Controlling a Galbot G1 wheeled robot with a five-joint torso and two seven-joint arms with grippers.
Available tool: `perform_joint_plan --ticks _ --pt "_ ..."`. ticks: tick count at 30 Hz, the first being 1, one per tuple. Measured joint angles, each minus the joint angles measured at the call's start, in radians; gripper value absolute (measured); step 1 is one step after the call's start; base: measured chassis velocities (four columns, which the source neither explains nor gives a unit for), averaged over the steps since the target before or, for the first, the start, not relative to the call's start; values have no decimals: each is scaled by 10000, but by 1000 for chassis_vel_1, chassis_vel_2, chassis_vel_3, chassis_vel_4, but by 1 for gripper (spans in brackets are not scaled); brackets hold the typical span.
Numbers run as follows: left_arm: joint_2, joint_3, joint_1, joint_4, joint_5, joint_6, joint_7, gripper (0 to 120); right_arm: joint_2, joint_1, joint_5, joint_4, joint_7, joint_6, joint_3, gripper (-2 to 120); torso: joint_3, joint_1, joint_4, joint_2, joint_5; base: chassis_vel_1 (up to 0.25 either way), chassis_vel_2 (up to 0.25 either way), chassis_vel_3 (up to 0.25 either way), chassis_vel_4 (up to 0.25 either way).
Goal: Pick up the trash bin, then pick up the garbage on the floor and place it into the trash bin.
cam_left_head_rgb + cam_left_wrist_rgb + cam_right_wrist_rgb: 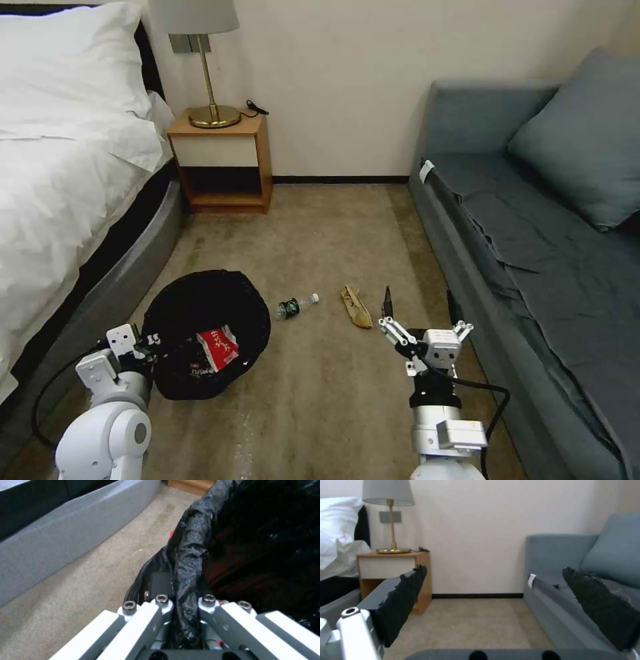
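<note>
Crinkly black liner on the bin (200, 313) looks slippery, so the left gripper (185, 605) pinches its rim, while the right gripper (421, 313) gapes empty.

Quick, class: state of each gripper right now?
Left gripper: shut on the trash bin rim.
Right gripper: open, holding nothing.
</note>
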Motion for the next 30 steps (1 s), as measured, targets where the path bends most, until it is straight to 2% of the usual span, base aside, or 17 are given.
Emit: perform_joint_plan --ticks 9,30 --pt "7 5 -40 3 -4 0 3 3 -42 171 102 -204 -56 36 -58 100 0 -1 -1 0 0 -33 39 46 -40" --pt "15 28 -177 292 29 -3 2 3 -242 573 388 -604 -56 -93 -6 100 1 1 -1 0 1 -155 153 157 -155"
